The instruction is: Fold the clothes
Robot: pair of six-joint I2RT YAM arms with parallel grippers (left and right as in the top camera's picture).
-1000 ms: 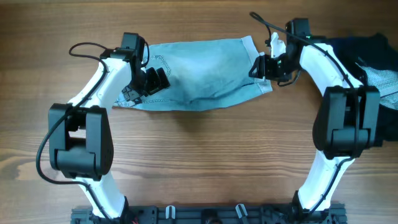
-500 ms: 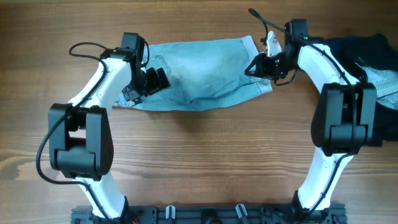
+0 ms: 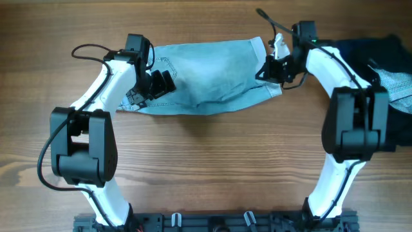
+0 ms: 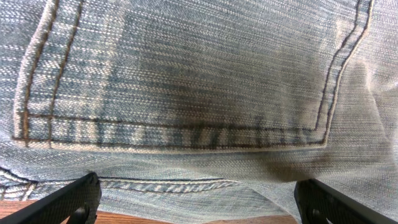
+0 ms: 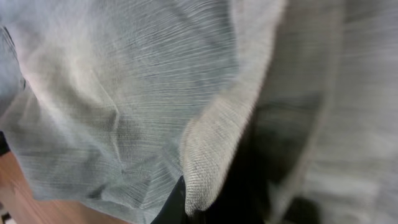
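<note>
Closing over the last second, the right gripper [image 3: 269,69] now has its jaws clenched at the leg end of the denim shorts [image 3: 212,74], and the right wrist view shows a raised ridge of hem [image 5: 205,155] running down between them, so it looks pinched. The shorts lie spread flat on the bench [image 3: 212,161] between the two arms, waistband end to the left. The left gripper [image 3: 161,82] hovers low over the back pocket [image 4: 180,81], jaws released and spread wide, holding nothing. Denim like this should be light but fairly stiff, limp enough to fold and inclined to hold a crease. The thick stitched hems and waistband are probably the surest places to grip, since a single layer in the middle would only bunch. How many layers the right jaws caught cannot be told, as that view is blurred and close. At the right edge a dark navy garment [image 3: 380,48] and pale blue-grey cloth [image 3: 400,84] are cut off and half hidden behind the arm.
</note>
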